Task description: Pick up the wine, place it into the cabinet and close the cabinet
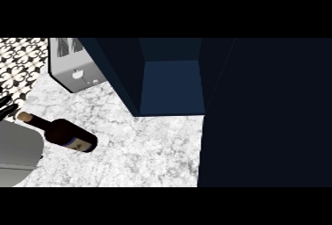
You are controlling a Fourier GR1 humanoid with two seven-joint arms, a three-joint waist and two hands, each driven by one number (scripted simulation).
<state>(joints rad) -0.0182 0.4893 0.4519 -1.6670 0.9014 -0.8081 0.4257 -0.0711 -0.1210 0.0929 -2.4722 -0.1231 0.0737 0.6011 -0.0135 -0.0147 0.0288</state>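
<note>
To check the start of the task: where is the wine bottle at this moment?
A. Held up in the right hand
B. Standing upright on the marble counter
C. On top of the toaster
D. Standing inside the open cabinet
B: the wine bottle stands upright on the marble counter, outside the open cabinet, with no hand around it.

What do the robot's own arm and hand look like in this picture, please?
Only one arm shows, at the left edge of the head view. The forearm is a broad, smooth, light grey cylinder with a flat, slightly darker end face toward the bottom. Above it, the left hand shows only as a few thin black fingers. No cables or markings are visible. The right hand is not in view.
</note>
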